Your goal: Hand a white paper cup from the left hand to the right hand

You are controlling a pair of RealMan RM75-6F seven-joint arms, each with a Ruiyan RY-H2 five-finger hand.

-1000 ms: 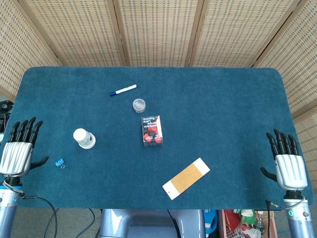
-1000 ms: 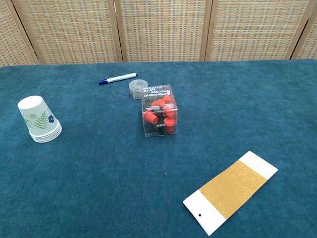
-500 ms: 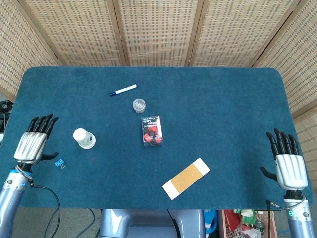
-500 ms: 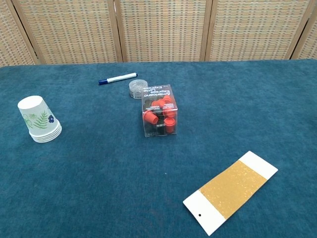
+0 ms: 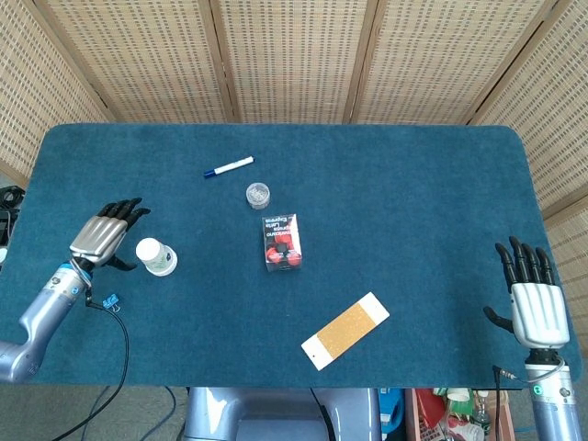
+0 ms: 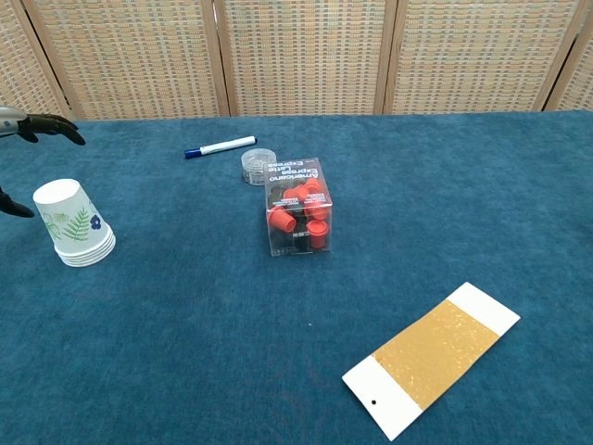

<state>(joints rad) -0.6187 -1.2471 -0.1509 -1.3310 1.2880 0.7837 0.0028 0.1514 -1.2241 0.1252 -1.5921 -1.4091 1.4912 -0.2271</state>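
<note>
A stack of upturned white paper cups (image 5: 156, 257) (image 6: 74, 224) with a leaf print stands on the left of the blue table. My left hand (image 5: 103, 237) hovers just to the left of the stack, fingers spread and holding nothing; only its dark fingertips (image 6: 46, 128) show at the chest view's left edge. My right hand (image 5: 535, 303) rests open at the table's near right corner, far from the cups, and the chest view does not show it.
A clear box of red caps (image 5: 280, 242) (image 6: 296, 206) stands mid-table, with a small round jar (image 5: 258, 194) and a blue marker (image 5: 228, 167) behind it. A white and tan card (image 5: 345, 330) lies near the front. A blue clip (image 5: 111, 301) lies by my left arm.
My left hand has moved right and forward from the table's left edge to just beside the cup stack. The right hand and the cups have stayed where they were.
</note>
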